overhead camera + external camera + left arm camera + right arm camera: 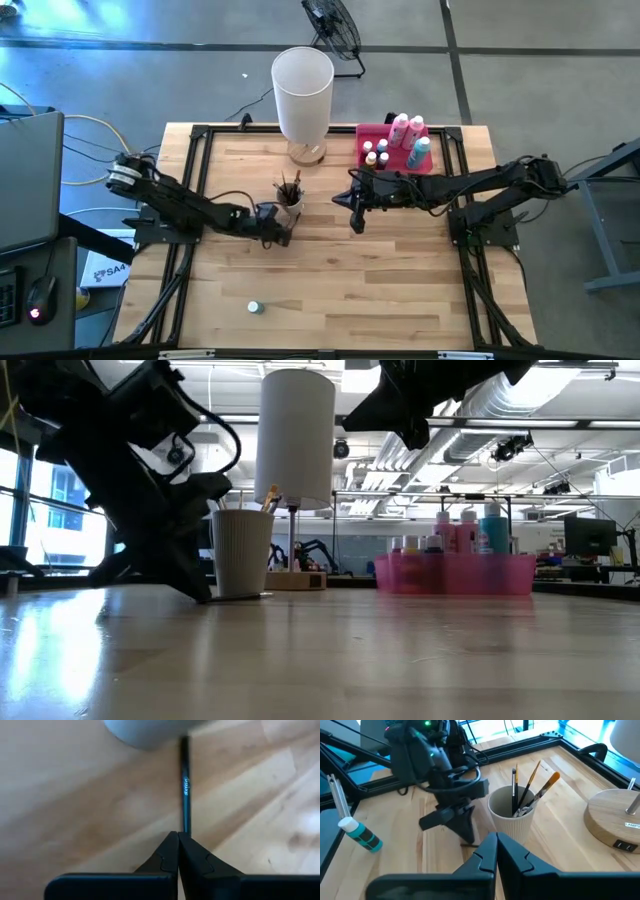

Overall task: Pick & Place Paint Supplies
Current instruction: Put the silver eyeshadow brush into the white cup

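Near the middle of the light wooden table (340, 280), a ribbed cream cup (512, 815) holds several thin paintbrushes (532, 787), bristles up, one with an orange tip. At the far edge, the pink rectangular tray (455, 573) carries taller pink and teal paint bottles (468, 528) and tiny capped ones. One small teal bottle with a white cap (254, 307) lies alone towards the near edge. Just beside the cup, the left gripper (178, 840) has its fingers pinched tight on a thin dark-handled paintbrush (185, 785) low over the wood; its silver lettering is unreadable. Between cup and tray, the right gripper (357, 218) hangs closed, holding nothing.
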Motion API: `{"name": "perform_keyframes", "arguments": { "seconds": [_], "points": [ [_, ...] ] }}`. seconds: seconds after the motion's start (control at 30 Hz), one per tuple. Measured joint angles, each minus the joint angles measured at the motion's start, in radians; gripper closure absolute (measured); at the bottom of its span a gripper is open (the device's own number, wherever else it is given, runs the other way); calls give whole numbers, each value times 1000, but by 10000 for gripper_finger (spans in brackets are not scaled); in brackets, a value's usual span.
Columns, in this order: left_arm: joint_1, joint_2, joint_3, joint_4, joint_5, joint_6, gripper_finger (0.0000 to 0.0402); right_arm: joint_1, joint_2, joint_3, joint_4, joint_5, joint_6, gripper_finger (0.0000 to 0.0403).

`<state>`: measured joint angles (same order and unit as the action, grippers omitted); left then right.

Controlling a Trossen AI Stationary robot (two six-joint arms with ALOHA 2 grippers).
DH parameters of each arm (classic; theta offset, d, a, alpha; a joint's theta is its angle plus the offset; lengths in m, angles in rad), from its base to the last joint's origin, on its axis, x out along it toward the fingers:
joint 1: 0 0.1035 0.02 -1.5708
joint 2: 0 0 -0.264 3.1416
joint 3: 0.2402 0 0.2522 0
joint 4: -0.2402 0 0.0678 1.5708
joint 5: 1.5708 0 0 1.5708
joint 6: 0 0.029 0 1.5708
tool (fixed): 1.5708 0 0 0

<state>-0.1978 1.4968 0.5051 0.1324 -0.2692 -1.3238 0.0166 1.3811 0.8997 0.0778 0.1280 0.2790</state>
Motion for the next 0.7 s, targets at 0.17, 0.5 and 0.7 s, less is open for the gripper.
{"name": "perform_keyframes", "arguments": {
  "seconds": [0.17, 0.5, 0.7],
  "points": [
    [-65, 63, 61, 0, -18, -18, 401, 0, 0, 0, -1, -2, 1, 401],
    [-126, 165, 187, 10, -141, -16, 401, 1, 0, 0, -1, -34, 13, 401],
    [-124, 189, 193, 89, -210, -16, 401, 3, -9, 0, -19, -56, 28, 401]
  ]
}}
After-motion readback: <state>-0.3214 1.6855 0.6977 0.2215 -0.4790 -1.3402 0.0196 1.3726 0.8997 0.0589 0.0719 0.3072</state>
